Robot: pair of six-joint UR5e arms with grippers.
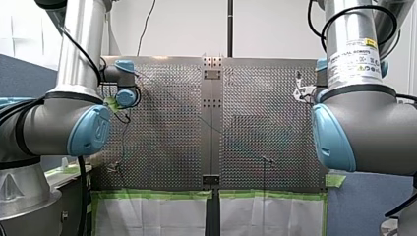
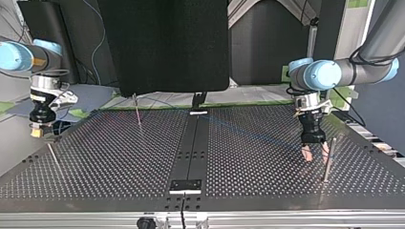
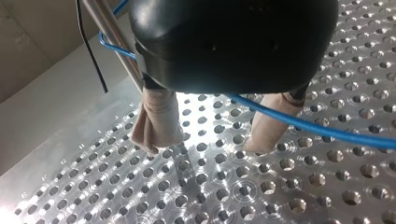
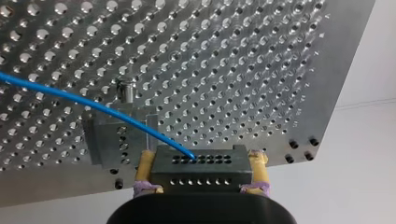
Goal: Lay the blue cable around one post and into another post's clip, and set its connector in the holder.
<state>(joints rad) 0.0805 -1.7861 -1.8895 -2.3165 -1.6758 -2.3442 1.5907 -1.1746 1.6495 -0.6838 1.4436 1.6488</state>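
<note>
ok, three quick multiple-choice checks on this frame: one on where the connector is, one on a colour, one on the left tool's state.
1. Where is the connector?
A. seated in the holder
B. in the right tool
C. lying loose

2. What colour are the pads of the left tool?
A. beige
B. blue
C. black

3. The left tool, next to the cable, is:
A. shut on it
B. shut, empty
C. open

Key: 1 B, the right tool clamps the connector short of the holder. 2 A, the left wrist view shows beige pads. 3 C, its pads stand apart and the cable only crosses one of them.
</note>
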